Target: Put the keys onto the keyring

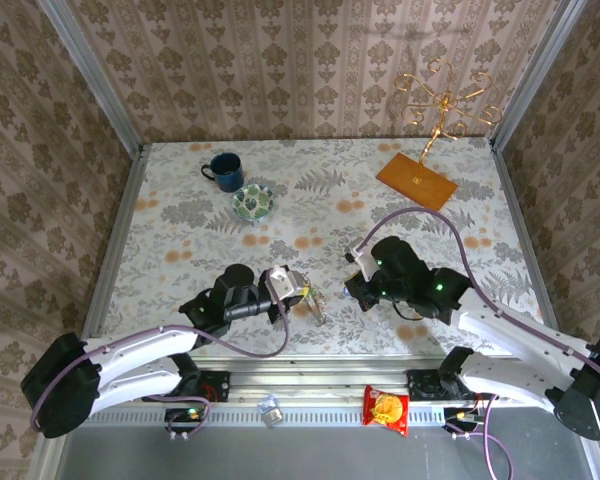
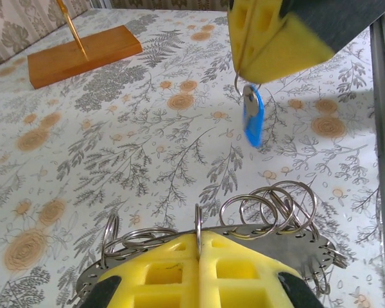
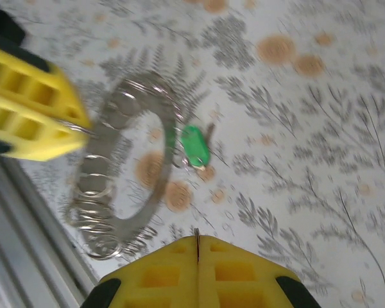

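The keyring (image 2: 289, 239) is a flat grey plate ring edged with several small split rings. My left gripper (image 2: 199, 236) is shut on one of those split rings and holds the keyring above the table. My right gripper (image 2: 245, 72) hangs just beyond it, shut on the small loop of the blue-tagged key (image 2: 253, 117), which dangles below its fingers. In the right wrist view the keyring (image 3: 155, 186) stands upright in the left fingers (image 3: 32, 109), with the green-tagged key (image 3: 194, 146) at its right edge. My right gripper (image 3: 197, 239) pinches a thin metal loop. From above, both grippers (image 1: 300, 290) (image 1: 352, 290) face each other with a gap between them near the table's front.
A dark blue mug (image 1: 223, 170) and a small green-patterned bowl (image 1: 252, 203) stand at the back left. A wooden base with a gold hook stand (image 1: 417, 179) is at the back right. A snack packet (image 1: 387, 408) lies on the front rail.
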{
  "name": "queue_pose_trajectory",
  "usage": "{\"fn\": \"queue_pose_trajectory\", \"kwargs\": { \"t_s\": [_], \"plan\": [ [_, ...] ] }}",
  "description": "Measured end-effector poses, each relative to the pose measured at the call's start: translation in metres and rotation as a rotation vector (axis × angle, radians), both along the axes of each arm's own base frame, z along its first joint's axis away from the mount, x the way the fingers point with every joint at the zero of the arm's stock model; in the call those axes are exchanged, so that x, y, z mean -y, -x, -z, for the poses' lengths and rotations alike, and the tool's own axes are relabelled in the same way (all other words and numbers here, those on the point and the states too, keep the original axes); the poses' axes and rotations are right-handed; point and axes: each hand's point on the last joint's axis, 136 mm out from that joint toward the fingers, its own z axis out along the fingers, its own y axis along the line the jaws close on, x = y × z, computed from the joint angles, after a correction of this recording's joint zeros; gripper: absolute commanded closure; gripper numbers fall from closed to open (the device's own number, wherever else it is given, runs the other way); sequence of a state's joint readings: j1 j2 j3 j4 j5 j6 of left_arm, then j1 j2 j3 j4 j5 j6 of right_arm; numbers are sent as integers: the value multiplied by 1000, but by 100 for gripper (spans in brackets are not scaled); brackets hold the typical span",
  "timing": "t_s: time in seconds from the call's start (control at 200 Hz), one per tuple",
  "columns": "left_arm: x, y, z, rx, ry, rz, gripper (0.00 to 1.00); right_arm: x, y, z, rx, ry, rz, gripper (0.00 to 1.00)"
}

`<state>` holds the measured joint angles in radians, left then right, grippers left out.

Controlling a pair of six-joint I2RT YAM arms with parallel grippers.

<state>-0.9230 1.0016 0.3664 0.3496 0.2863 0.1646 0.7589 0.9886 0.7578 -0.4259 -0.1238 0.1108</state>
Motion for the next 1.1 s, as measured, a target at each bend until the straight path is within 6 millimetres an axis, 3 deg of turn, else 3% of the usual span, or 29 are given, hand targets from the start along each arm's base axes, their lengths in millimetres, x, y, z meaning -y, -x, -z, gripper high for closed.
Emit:
{"fn": "queue_pose_trajectory", "kwargs": {
  "t_s": [0.12, 0.335, 0.5, 1.1],
  "plan": [
    [1, 1, -6, -33, 11, -10, 100, -11, 4, -10, 42, -33, -86, 100],
    [0, 3, -15, -52, 25, -22, 100, -19, 9, -8, 48, -36, -167, 100],
    [0, 6, -14, -63, 21, -18, 100, -24, 11, -1, 49, -10, -210, 100],
    [-1, 9, -2, -121, -17, -18, 100, -56, 13, -6, 157, 48, -396, 100]
  ]
}}
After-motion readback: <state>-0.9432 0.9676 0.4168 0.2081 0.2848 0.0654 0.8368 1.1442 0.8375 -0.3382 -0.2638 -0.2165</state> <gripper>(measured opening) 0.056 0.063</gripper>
